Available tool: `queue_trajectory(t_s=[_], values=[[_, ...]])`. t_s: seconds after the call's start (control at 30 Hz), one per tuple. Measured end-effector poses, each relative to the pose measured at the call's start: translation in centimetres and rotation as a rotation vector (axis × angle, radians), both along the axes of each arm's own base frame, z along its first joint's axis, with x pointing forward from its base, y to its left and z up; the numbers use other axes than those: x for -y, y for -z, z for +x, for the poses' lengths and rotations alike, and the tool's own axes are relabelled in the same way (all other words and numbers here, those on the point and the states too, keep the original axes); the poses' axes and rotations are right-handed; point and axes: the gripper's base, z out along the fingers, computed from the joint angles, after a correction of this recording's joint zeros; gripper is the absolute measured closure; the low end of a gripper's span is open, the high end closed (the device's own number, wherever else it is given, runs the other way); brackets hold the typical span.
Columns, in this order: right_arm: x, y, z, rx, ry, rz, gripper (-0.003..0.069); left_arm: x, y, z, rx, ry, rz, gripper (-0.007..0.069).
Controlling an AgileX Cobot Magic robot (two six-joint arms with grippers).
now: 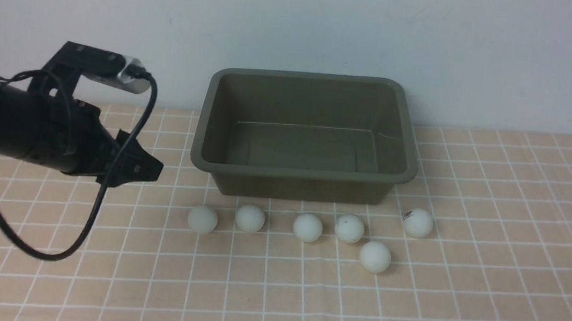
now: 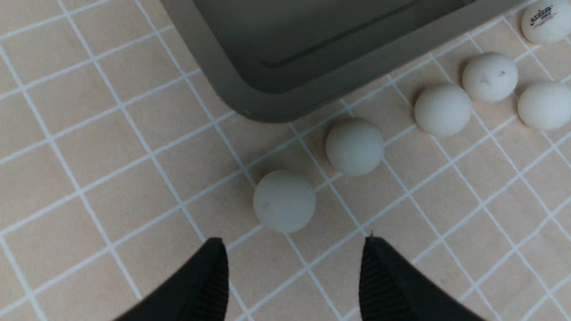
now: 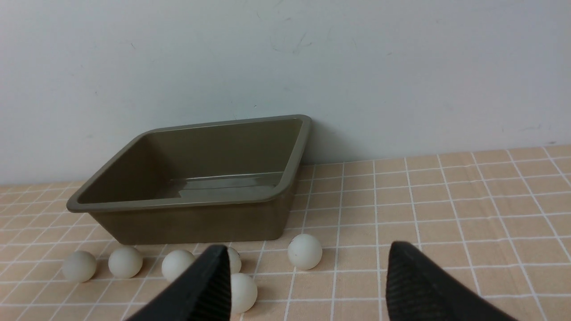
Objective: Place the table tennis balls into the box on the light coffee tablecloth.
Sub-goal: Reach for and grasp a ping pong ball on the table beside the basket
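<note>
Nearest me lies the peach-tan tablecloth with thin white grid lines. My left gripper hovers just short of the leftmost ball, jaws spread and empty. My right gripper is also wide apart and holding nothing. Six small matte white table tennis balls sit on the cloth in a loose row just before the olive-green rectangular plastic box, whose bare floor is in view. A pale wall stands behind.

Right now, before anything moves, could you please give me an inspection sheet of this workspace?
Surface: light coffee tablecloth, flat, white grid lines.
Job's things: six table tennis balls on the cloth in front of the box; box empty.
Clutter: nothing seen.
Grippers: left gripper open, empty, near the leftmost ball; right gripper open, empty.
Cables: black cable loops down from the left wrist.
Surroundings: plain pale wall behind the box.
</note>
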Motion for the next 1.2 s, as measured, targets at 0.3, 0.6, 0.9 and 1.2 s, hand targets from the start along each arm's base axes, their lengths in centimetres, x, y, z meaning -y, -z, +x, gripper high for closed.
queue_trajectory(t_s=[0.3, 0.6, 0.9, 1.2], values=[[0.0, 0.0, 0.0, -0.002, -0.002, 0.0, 0.0231, 3.4, 5.3, 3.2, -0.143, 0.13, 0.162, 0.0292], [0.0, 0.0, 0.0, -0.002, -0.002, 0.002, 0.0231, 5.3, 5.7, 3.5, -0.149, 0.117, 0.249, 0.0292], [0.0, 0.0, 0.0, -0.002, -0.002, 0.002, 0.0231, 6.8, 7.1, 4.3, -0.148, 0.153, 0.269, 0.0291], [0.0, 0.0, 0.0, -0.002, -0.002, 0.002, 0.0231, 7.2, 9.4, 5.5, -0.13, 0.177, 0.303, 0.0291]])
